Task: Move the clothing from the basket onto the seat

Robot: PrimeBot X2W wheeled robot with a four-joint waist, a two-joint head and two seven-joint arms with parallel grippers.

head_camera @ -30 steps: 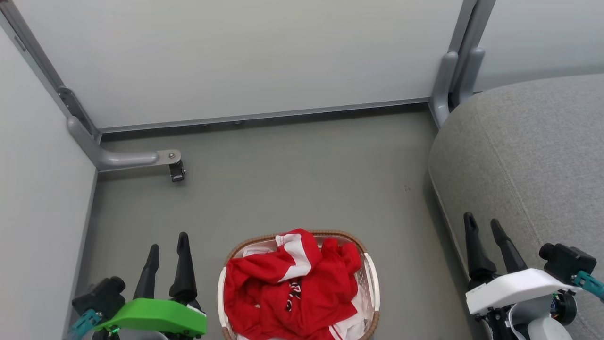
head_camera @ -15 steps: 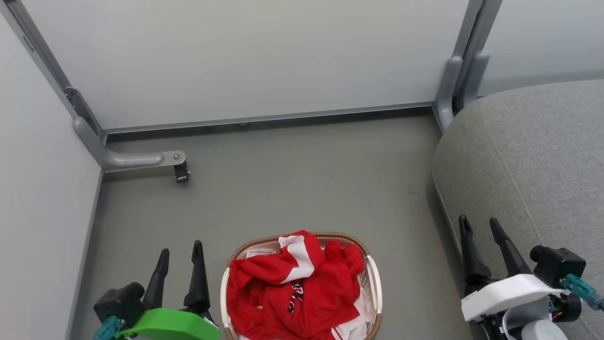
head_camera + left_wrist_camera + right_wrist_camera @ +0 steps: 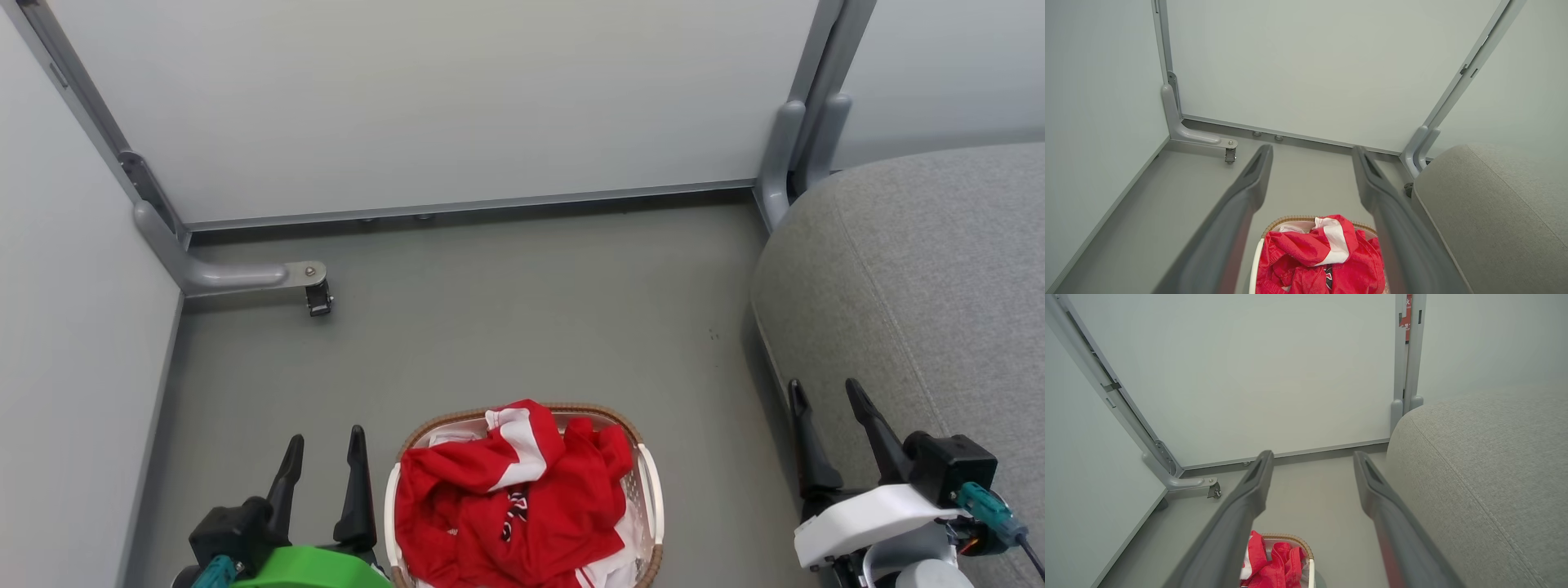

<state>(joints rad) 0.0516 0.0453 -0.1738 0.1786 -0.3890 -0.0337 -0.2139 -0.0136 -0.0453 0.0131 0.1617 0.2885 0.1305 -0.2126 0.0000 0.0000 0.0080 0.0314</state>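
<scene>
Clothing (image 3: 510, 498) lies heaped in the basket (image 3: 606, 414), rising above the rim, so a pinch from above on the uppermost fold looks feasible. Left gripper (image 3: 326, 436) hovers with fingers apart and empty; the basket stands just to its right, within short reach. Right gripper (image 3: 823, 385) also hovers with fingers spread and empty, with the basket well to its left and the seat (image 3: 922, 286) close on its right. This stance appears to put one arm at the pick point and the other near the drop zone. No garment is on the seat yet.
</scene>
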